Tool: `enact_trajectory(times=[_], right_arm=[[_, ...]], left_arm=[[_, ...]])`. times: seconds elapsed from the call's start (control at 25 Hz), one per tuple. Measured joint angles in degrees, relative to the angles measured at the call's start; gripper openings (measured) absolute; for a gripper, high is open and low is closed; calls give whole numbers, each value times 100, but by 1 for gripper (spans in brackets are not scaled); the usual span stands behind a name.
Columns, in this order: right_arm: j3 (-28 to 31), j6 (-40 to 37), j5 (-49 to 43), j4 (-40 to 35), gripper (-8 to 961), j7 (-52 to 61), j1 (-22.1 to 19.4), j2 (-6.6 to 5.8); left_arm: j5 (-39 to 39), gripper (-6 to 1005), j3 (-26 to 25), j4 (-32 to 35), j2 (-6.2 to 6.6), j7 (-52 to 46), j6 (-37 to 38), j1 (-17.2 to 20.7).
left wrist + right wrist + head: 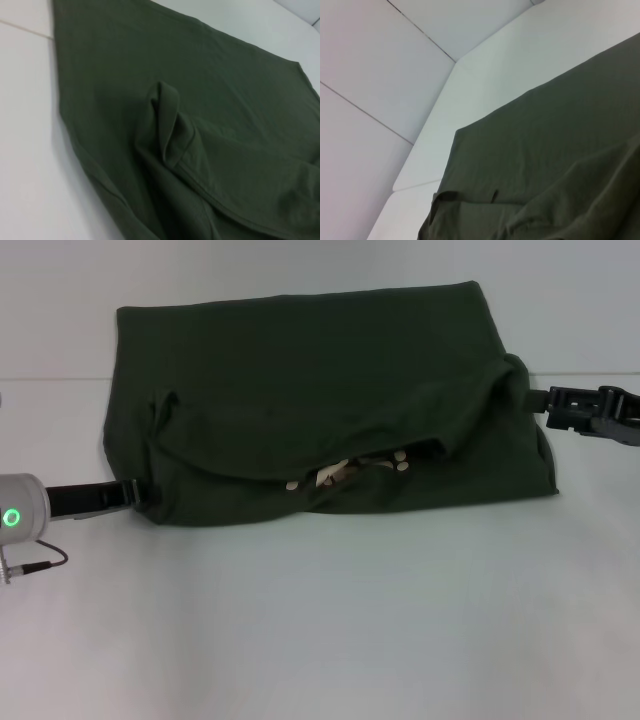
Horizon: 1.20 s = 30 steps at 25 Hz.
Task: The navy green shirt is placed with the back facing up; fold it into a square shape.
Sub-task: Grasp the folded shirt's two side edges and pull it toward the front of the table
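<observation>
A: Status of the navy green shirt (320,390)?

B: Lies on the white table (320,640), toward its far half, roughly centred in the head view. Already reduced to a wide slab: a near flap is turned up over the body, its edge running as a curved ridge across the middle. Pale buttons (345,472) peek out at the near edge, centre. So at least 1 fold is in.

A: Square yet?

B: No. Clearly wider than deep. Near edge is loose and puckered, and there is a raised pinch of cloth at each end of the flap. My read: partway through; 1 more fold across the width, then flattening, would be needed.

A: Orientation?

B: Long axis runs left to right across the table. Far edge is straight and tilts slightly, its right end farther away. Can't make out collar or hem, so which end is the top I cannot tell.

A: Hands?

B: Left hand (145,493) sits at the near left corner, tip at the cloth edge. Right hand (535,398) is at the right edge, hovering above the table. Fingers of both are too dark to read; gripping or not, I cannot tell. Neither wrist view shows fingers, only the folded ridge and flat fabric.
</observation>
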Motion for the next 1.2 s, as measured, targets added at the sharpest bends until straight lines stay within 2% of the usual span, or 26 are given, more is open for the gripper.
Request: enact_trajectory(times=[0.12,0.36,0.48,0.6,0.76,0.96,1.2], right_arm=[[-13,-120,-61,-8,713,14,-1,-45],[-33,-246,-901,-69,714,544,106,-331],[-40,-47,-1617,-81,714,905,284,-412],[-137,312,-2351,-24,714,1122,546,-362],[-414,984,-2924,296,713,1224,924,-223],[-624,1878,-3014,710,713,1209,1183,-49],[-922,2513,-3024,1148,713,1171,1375,72]], left_arm=[[-15,24,-24,27,80,8,191,-7],[-119,29,-294,-28,432,-370,828,-194],[-69,31,-278,-28,517,-650,842,-256],[-63,33,-293,-47,542,-726,831,-297],[-113,36,-302,-41,534,-733,845,-304],[-127,40,-305,-13,528,-777,896,-306],[-127,45,-320,-4,503,-787,900,-298]])
